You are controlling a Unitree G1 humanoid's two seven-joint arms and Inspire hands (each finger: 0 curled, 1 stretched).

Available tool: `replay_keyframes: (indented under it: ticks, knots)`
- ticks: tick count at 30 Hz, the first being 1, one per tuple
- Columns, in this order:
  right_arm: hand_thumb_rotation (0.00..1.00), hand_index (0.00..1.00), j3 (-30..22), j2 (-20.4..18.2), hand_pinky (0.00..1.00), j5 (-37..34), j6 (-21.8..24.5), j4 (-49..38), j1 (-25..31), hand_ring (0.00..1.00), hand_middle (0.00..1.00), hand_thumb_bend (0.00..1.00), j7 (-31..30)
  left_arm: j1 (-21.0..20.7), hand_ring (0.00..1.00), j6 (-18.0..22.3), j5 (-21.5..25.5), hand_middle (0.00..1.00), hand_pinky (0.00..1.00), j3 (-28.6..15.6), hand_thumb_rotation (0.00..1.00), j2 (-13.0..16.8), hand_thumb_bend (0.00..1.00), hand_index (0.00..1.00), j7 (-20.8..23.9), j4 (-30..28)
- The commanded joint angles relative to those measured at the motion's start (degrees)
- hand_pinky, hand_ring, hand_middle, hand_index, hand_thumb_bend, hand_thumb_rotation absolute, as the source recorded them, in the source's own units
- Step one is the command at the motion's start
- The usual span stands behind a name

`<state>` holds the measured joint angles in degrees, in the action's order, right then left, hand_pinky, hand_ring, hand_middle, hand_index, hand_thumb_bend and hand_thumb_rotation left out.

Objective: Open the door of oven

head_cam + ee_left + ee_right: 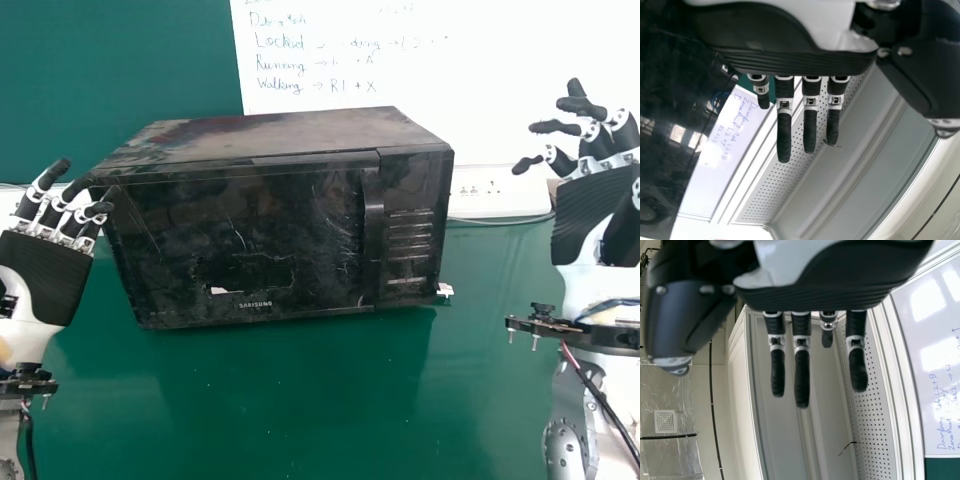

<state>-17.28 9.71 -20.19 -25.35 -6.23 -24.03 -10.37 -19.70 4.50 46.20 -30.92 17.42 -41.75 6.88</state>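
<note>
Beside oven (280,230) edges, left robot hand (45,280) near, right one (590,215) roomier (both open, empty)

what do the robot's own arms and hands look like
Each robot hand, left and right, has black fingers with white and metallic joints, a ribbed black palm pad and white shell. Below sit black wrist brackets with small bolts, then grey and white forearms with dark cables; the right one also has blue and red wires.

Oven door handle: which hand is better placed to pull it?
Right, probably. The handle sits near the right edge of the door; the open right hand is off that side, the left hand at the opposite end.
</note>
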Motion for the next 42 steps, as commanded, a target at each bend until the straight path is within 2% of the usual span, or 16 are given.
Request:
replay_keyframes:
  ticks: [1, 4, 7, 12, 19, 21, 25, 28, 33, 42]
  knots:
    - [1.0, 0.77, 0.1, 0.1, 0.41, 0.0, 0.3, -0.3, 0.3, 0.55, 0.72, 1.0, 0.3, -0.7, 0.35, 1.6, -1.5, 0.45, 0.29, 1.0, 0.37, -0.5, 0.91, 0.57, -0.1, 0.7]
    - [1.0, 0.77, 0.1, 0.2, 0.41, 0.1, 0.4, -0.3, 0.3, 0.55, 0.72, 1.0, 0.3, -0.8, 0.35, 2.3, -2.1, 0.46, 0.29, 1.6, 0.37, -0.4, 0.92, 0.58, -0.8, 1.5]
    - [1.0, 0.77, 0.1, 0.2, 0.41, 0.2, 0.5, -0.4, 0.3, 0.55, 0.71, 1.0, 0.4, -0.4, 0.36, 1.2, -2.1, 0.48, 0.31, 2.3, 0.38, 0.0, 0.93, 0.6, -0.7, 1.3]
    - [1.0, 0.76, 0.0, 0.3, 0.41, -0.4, 0.7, -0.2, 0.3, 0.55, 0.71, 1.0, 0.1, 0.3, 0.41, 0.9, -3.5, 0.55, 0.35, 3.4, 0.44, 0.2, 0.95, 0.62, 0.4, 0.3]
    - [0.99, 0.77, -0.2, 0.6, 0.41, -1.0, 0.2, 0.8, 0.1, 0.55, 0.72, 1.0, -0.9, 0.3, 0.44, -0.1, -4.2, 0.59, 0.36, 5.1, 0.57, 0.4, 0.94, 0.64, -0.5, 0.4]
    - [0.98, 0.77, -0.2, 0.6, 0.41, -1.2, 0.1, 1.0, 0.0, 0.56, 0.72, 1.0, -1.2, 0.0, 0.46, -1.2, -3.9, 0.61, 0.36, 5.7, 0.57, 0.6, 0.96, 0.65, -0.7, 0.4]
    - [0.98, 0.77, -0.2, 0.4, 0.42, -1.5, 0.5, 0.9, 0.1, 0.57, 0.72, 1.0, -1.3, -2.4, 0.5, -2.1, -4.1, 0.65, 0.36, 7.1, 0.61, 1.6, 0.96, 0.67, -4.1, 3.2]
    - [0.99, 0.78, -0.1, 0.6, 0.44, -1.3, 0.2, 1.3, 0.1, 0.59, 0.73, 1.0, -1.6, -5.3, 0.56, -2.1, -4.2, 0.7, 0.39, 8.3, 0.65, 2.1, 0.94, 0.7, -8.5, 7.1]
    - [0.99, 0.79, -0.2, 0.9, 0.46, -1.6, -0.3, 2.2, 0.0, 0.61, 0.74, 1.0, -2.7, -9.2, 0.62, -1.6, -5.6, 0.75, 0.44, 10.4, 0.67, 0.7, 0.95, 0.73, -11.5, 11.2]
    - [0.95, 0.81, -0.7, 1.5, 0.52, -3.3, -1.2, 3.8, 0.0, 0.68, 0.77, 1.0, -5.4, -10.2, 0.64, 0.6, -10.4, 0.75, 0.45, 13.3, 0.7, -3.2, 0.94, 0.8, -8.7, 11.6]
